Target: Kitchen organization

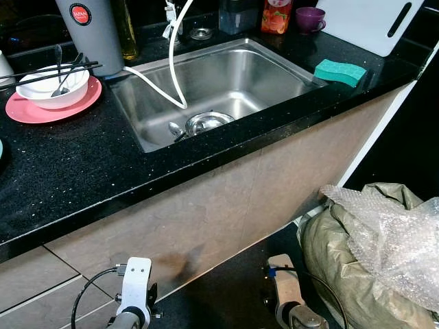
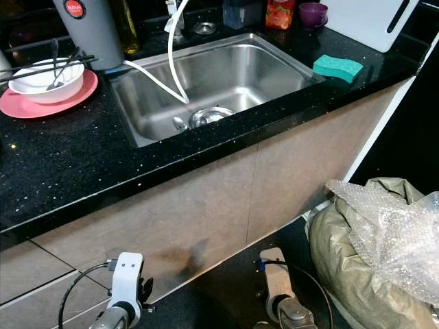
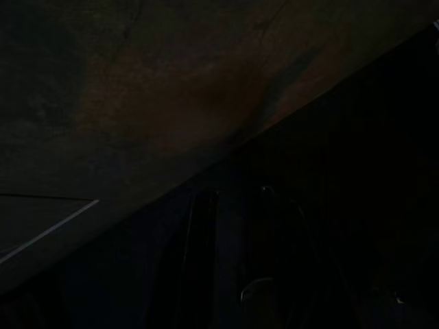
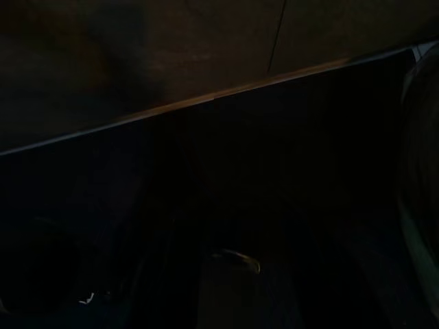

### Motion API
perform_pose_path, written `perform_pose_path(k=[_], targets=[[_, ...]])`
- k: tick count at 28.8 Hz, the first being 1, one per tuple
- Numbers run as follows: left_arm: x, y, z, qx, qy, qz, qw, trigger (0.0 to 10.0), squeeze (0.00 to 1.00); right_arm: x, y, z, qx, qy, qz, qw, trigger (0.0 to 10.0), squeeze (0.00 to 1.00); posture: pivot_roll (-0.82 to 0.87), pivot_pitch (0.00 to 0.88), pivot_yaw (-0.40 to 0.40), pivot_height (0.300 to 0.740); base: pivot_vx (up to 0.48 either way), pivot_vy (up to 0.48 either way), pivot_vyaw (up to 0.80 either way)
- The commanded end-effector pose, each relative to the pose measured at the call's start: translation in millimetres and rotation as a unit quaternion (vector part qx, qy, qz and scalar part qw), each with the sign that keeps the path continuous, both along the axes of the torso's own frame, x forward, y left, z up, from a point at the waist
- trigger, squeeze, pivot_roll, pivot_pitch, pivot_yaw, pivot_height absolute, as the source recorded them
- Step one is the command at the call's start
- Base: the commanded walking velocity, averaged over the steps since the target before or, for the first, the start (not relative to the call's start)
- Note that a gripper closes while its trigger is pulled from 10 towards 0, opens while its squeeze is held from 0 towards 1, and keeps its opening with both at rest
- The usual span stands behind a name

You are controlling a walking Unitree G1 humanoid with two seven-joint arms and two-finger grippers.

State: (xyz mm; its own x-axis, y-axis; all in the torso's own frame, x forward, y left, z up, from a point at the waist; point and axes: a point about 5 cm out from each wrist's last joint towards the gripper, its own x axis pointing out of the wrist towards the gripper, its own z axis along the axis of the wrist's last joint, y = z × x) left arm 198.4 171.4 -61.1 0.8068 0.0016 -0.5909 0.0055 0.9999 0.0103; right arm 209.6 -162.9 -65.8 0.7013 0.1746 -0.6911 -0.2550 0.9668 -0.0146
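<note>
A steel sink is set into the black countertop, with a drain strainer and a spoon on its bottom. A white hose loops down into the basin. On the counter to the left, a white bowl with a spoon and black chopsticks across it rests on a pink plate. A green sponge lies at the sink's right corner. My left arm and right arm hang idle low in front of the cabinet; both wrist views are very dark.
Along the back stand a grey canister, an oil bottle, a red carton, a purple cup and a white cutting board. A bag with bubble wrap sits on the floor at the right.
</note>
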Motion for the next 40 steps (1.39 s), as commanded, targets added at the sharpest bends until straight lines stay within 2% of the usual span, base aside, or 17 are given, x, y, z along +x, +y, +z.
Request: perform_pose_path(k=[1, 9, 13, 15, 19, 29, 36, 39, 40], targets=[[-4.9, 0.2, -3.9, -0.001, 0.014, 0.001, 1.0, 10.0, 0.0, -4.8, 1.1, -2.7, -0.005, 0.006, 0.01, 1.0, 10.0, 0.0, 0.01, 0.116, 0.008, 0.74, 0.0, 0.0, 0.0], [-4.5, -0.3, -3.7, -0.001, 0.013, 0.001, 1.0, 10.0, 0.0, -6.8, -0.4, -4.1, -0.011, 0.011, 0.013, 1.0, 10.0, 0.0, 0.01, 0.115, 0.008, 0.74, 0.0, 0.0, 0.0], [-4.6, -0.2, -3.8, -0.001, 0.014, 0.001, 1.0, 10.0, 0.0, -4.3, -1.3, -2.5, -0.003, 0.004, -0.007, 1.0, 10.0, 0.0, 0.01, 0.115, 0.009, 0.74, 0.0, 0.0, 0.0], [-4.8, 1.1, -3.9, 0.001, 0.014, 0.001, 1.0, 10.0, 0.0, -2.5, -5.3, -3.1, 0.025, 0.018, -0.08, 0.996, 10.0, 0.0, 0.01, 0.116, 0.01, 0.74, 0.0, 0.0, 0.0], [-5.2, 2.6, -3.7, 0.003, 0.013, 0.006, 1.0, 10.0, 0.0, -3.9, -13.4, -4.8, 0.018, 0.034, -0.114, 0.993, 10.0, 0.0, 0.01, 0.117, 0.008, 0.74, 0.0, 0.0, 0.0], [-5.7, 6.8, -3.1, 0.005, 0.009, 0.018, 1.0, 10.0, 0.0, -4.8, -18.4, -5.0, 0.003, 0.036, -0.118, 0.992, 10.0, 0.0, 0.01, 0.118, 0.007, 0.74, 0.0, 0.0, 0.0], [-6.2, 10.4, -3.2, 0.001, 0.012, 0.03, 0.999, 10.0, 0.0, -5.1, -16.0, -5.4, 0.022, 0.038, -0.134, 0.99, 10.0, 0.0, 0.01, 0.121, 0.01, 0.74, 0.0, 0.0, 0.0], [-7.6, 11.6, -3.8, -0.004, 0.013, 0.039, 0.999, 10.0, 0.0, -6.4, -17.8, -6.3, 0.035, 0.043, -0.159, 0.986, 10.0, 0.0, 0.01, 0.116, 0.009, 0.74, 0.0, 0.0, 0.0], [-8.5, 11.6, -4.2, -0.006, 0.013, 0.04, 0.999, 10.0, 0.0, -4.8, -21.2, -5.1, 0.049, 0.04, -0.184, 0.981, 10.0, 0.0, 0.01, 0.115, 0.009, 0.74, 0.0, 0.0, 0.0]])
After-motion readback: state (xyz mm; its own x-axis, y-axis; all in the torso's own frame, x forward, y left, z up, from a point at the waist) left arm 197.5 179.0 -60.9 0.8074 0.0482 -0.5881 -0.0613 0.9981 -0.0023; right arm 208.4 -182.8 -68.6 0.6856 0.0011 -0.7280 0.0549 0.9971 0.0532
